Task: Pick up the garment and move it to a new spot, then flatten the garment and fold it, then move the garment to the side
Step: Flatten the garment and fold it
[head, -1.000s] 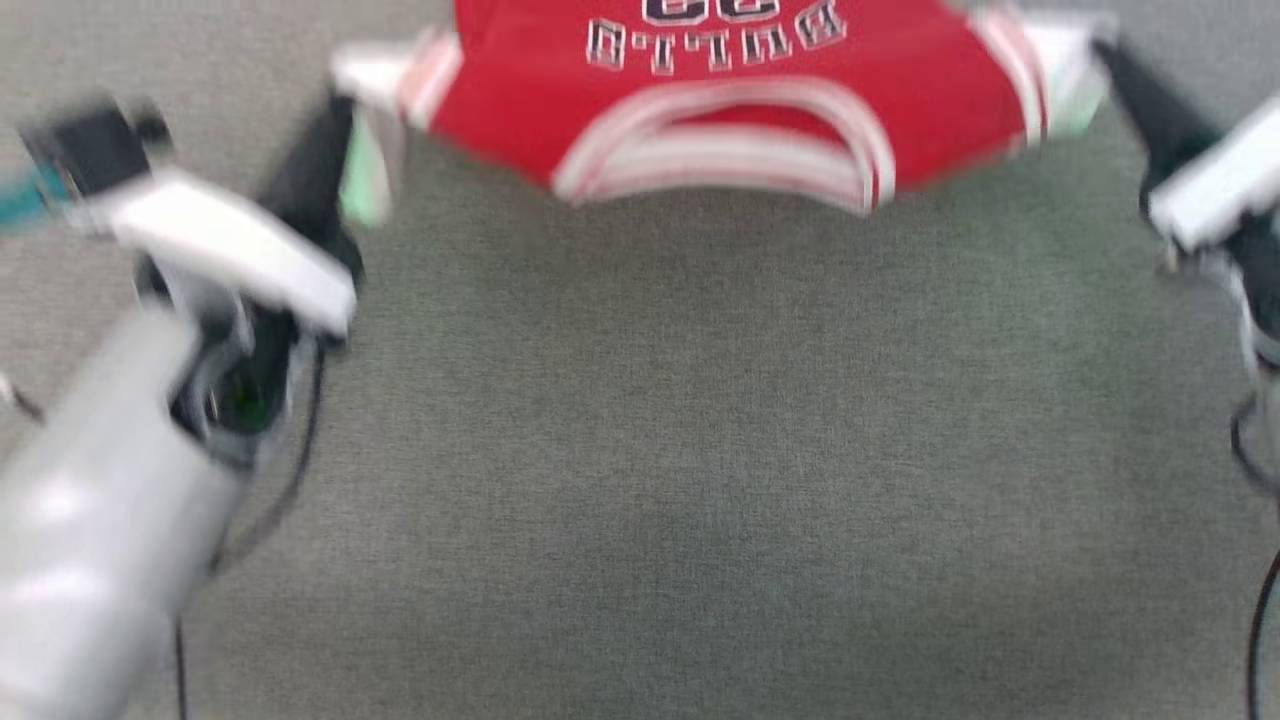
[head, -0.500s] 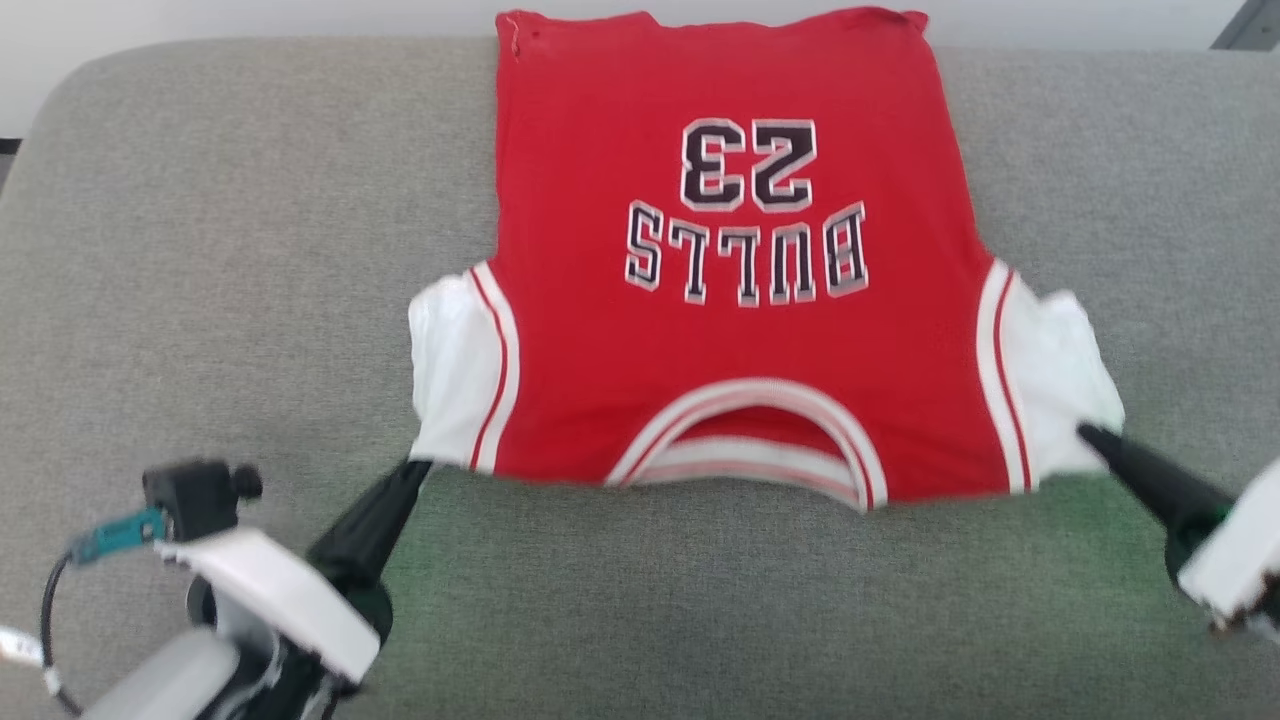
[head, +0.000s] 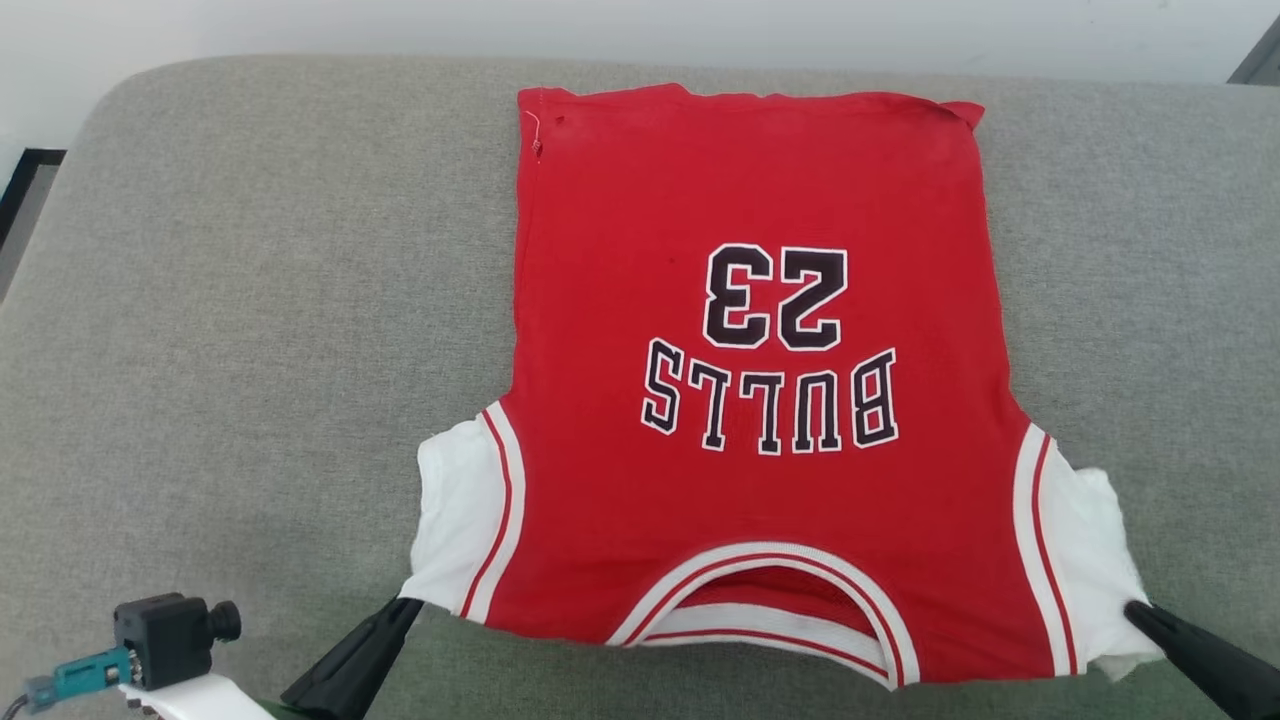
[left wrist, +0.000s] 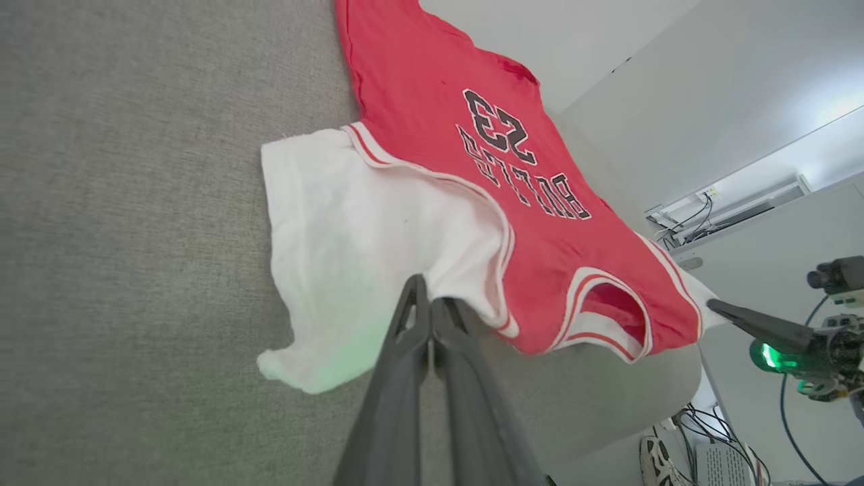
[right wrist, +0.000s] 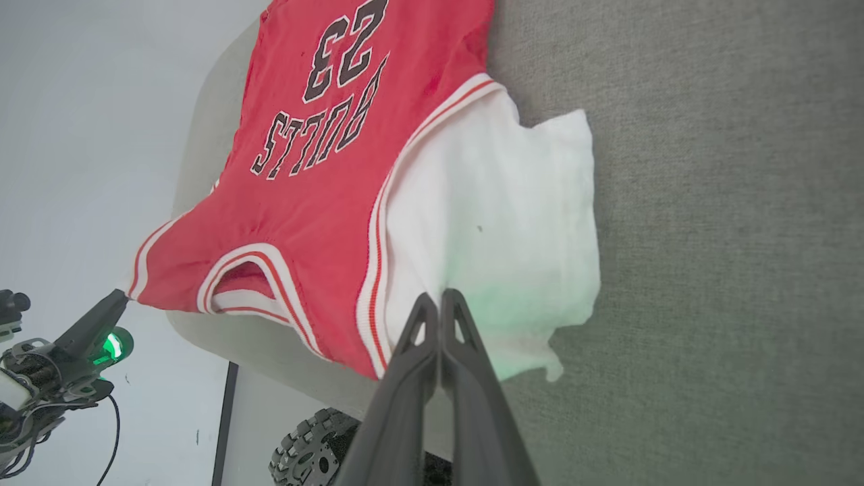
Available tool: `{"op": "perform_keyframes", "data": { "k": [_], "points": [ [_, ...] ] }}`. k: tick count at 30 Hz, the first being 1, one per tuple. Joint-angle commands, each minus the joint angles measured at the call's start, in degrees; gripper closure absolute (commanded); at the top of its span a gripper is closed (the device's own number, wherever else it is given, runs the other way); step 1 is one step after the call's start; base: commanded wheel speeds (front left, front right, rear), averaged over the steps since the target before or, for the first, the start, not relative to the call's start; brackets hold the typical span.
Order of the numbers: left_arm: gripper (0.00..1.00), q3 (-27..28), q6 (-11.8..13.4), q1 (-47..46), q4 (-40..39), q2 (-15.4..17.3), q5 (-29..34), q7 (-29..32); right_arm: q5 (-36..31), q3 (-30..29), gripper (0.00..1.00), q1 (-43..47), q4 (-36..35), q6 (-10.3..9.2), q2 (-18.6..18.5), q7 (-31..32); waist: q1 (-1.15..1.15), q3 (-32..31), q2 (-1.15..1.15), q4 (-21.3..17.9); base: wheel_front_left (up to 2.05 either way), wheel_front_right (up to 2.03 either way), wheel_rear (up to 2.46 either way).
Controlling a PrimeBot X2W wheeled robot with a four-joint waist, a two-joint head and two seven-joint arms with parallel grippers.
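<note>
Jersey work on a grey cushion: a red basketball jersey (head: 760, 400) of thin soft cloth, white-sleeved and lettered in black, lies spread face up on the broad grey fabric-covered cushion (head: 250, 300). Its hem points to the far edge and its striped neckline toward the robot.

The left gripper (head: 405, 603), its two long dark fingers pressed together, pinches the near corner of the white sleeve on its side. The right gripper (head: 1135, 608), likewise closed, nips the opposite white corner. Each corner is drawn to a point at the tips (the wrist views show cloth gathered there, though how deep either bite goes cannot be told).

The risks from here look to lie in those two small holds. A shallow pinch on slippery cloth could let go if the arms pull outward or toward the robot, leaving one shoulder slack and the body skewed. Uneven tension would likely drag the red field askew and crease the lettering. Both white sleeves are rumpled, the right one more so, and letting go now would probably carry those wrinkles into any fold. The neckline also lies close to the cushion's near edge, so a further tug that way might spill the shoulders over the side.
</note>
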Motion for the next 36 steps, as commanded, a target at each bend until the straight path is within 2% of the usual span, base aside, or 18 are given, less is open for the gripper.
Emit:
{"op": "perform_keyframes", "data": {
  "k": [1,6,14,23,28,29,30,31,36],
  "points": [
    [1.00,0.24,0.12,0.61,-0.38,-0.28,0.37,-0.35,-0.44,-0.49,1.00,0.17,-0.65,-0.02,0.60,0.54,0.00,0.08,0.00,-0.04,0.00,0.00,0.00],
    [1.00,-0.75,-0.60,-1.02,1.01,-2.65,1.23,0.70,-3.58,0.81,1.00,-2.05,-1.29,-0.01,2.69,3.61,0.00,0.49,0.00,-0.25,0.00,0.00,0.00],
    [1.00,-4.73,-3.86,-6.25,12.33,-10.27,2.80,3.77,-8.49,7.72,1.00,-5.56,7.35,-0.01,3.33,6.45,0.00,1.14,0.00,-0.12,0.00,0.00,0.00],
    [1.00,-7.10,-5.58,-9.82,26.40,-16.32,4.32,2.98,-15.85,15.14,1.00,-7.40,16.78,-0.02,-2.14,-0.77,0.00,1.96,0.00,0.32,0.00,0.00,0.00],
    [1.00,-8.06,-5.81,-10.80,30.04,-17.58,4.56,2.80,-16.61,18.76,1.00,-8.88,19.60,-0.05,-4.06,-4.67,0.00,2.12,0.00,0.13,0.00,0.00,0.00],
    [1.00,-8.14,-5.76,-10.95,30.54,-17.73,4.39,2.53,-16.44,19.24,0.82,-9.37,19.76,-0.07,-4.32,-5.72,0.00,2.16,0.00,0.09,0.00,0.00,0.00],
    [1.00,-8.26,-5.81,-11.08,30.82,-17.82,4.28,2.53,-16.35,19.50,0.20,-9.81,19.90,-0.08,-4.80,-6.60,0.00,2.19,0.00,0.05,0.00,0.00,0.00],
    [1.00,-8.54,-5.83,-11.26,30.82,-17.88,4.21,2.41,-16.77,20.02,0.00,-10.22,19.68,-0.09,-5.77,-7.28,0.00,2.24,0.00,0.02,0.00,0.00,0.00],
    [1.00,-9.01,-5.88,-10.70,28.97,-17.06,3.26,1.38,-14.56,17.69,0.00,-10.52,14.41,-0.06,-8.12,-9.79,0.00,2.02,0.00,-0.14,0.00,0.00,0.00]
  ]
}}
